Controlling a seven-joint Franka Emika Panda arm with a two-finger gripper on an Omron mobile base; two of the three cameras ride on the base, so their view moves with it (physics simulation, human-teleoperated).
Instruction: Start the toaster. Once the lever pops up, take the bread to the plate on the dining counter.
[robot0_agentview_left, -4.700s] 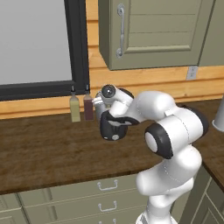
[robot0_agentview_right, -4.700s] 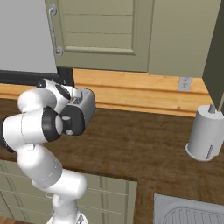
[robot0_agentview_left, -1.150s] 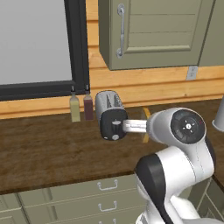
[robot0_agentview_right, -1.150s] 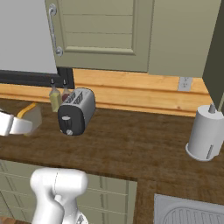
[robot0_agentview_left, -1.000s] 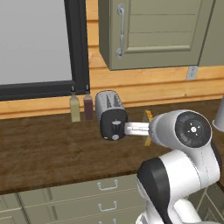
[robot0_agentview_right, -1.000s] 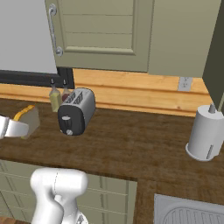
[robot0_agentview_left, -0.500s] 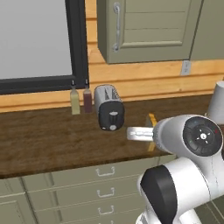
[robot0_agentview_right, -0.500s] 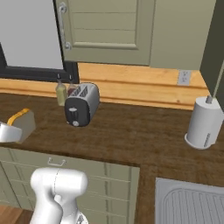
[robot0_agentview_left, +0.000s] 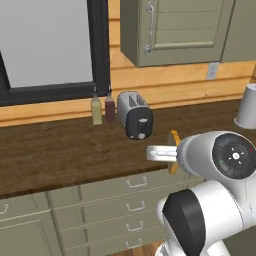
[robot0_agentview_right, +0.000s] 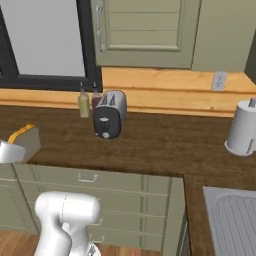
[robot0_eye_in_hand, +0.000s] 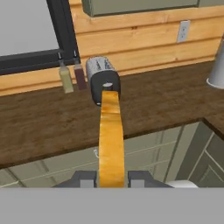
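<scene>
We've got the bread (robot0_eye_in_hand: 111, 140) pinched edge-on betw. the gripper (robot0_eye_in_hand: 111, 178) jaws, narrow grip on its flat faces, held off the worktop front, well apart from the toaster (robot0_agentview_left: 134, 114). Held upright prob. so it carries w/o slipping; plate not in sight yet.

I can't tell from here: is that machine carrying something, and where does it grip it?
Yes, the tool holds the slice of bread. Its two fingers pinch the slice's flat faces at one end; the rest sticks out toward the toaster.
</scene>
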